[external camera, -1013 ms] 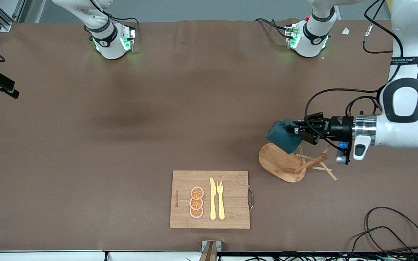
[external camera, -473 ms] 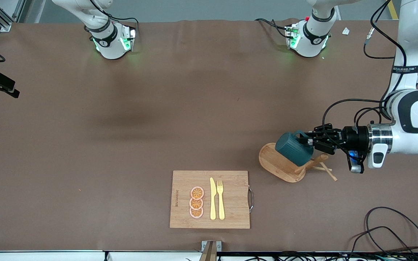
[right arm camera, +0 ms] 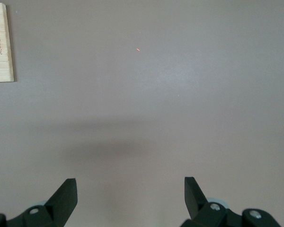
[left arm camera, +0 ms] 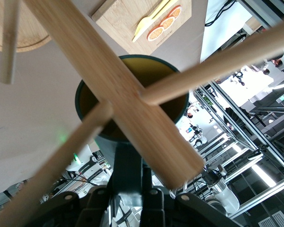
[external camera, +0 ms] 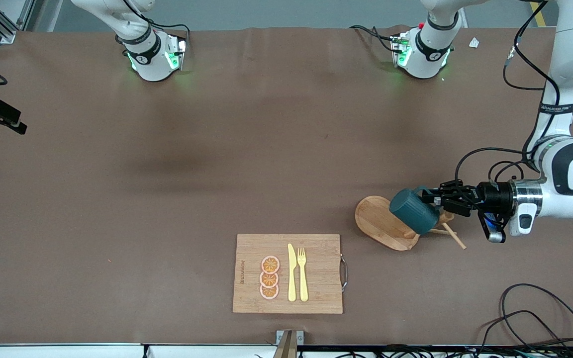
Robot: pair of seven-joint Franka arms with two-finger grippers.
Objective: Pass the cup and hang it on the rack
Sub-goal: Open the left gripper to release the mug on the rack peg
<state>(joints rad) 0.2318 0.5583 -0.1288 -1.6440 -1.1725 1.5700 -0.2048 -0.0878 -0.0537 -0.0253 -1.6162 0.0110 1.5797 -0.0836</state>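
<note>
The cup [external camera: 413, 211], dark teal and ribbed, hangs tipped on its side over the rack [external camera: 381, 221], a light wooden mug tree with an oval base. My left gripper [external camera: 433, 199] is shut on the cup's loop handle. In the left wrist view the rack's thick post [left arm camera: 118, 90] and thin pegs cross close in front of the cup's [left arm camera: 156, 71] mustard-yellow mouth, and the left gripper [left arm camera: 132, 189] pinches the handle. Whether a peg passes through the handle is hidden. My right gripper [right arm camera: 130, 189] waits open over bare table with nothing between its fingers.
A bamboo cutting board [external camera: 286, 273] with a yellow knife, a fork and three orange slices lies near the table's front edge; its corner [right arm camera: 1, 42] shows in the right wrist view. Loose black cables [external camera: 540, 318] lie at the left arm's end of the table.
The left gripper has carried the cup lower and toward the left arm's end of the table, from over the rack's base to against its post and pegs. The right gripper has not moved.
</note>
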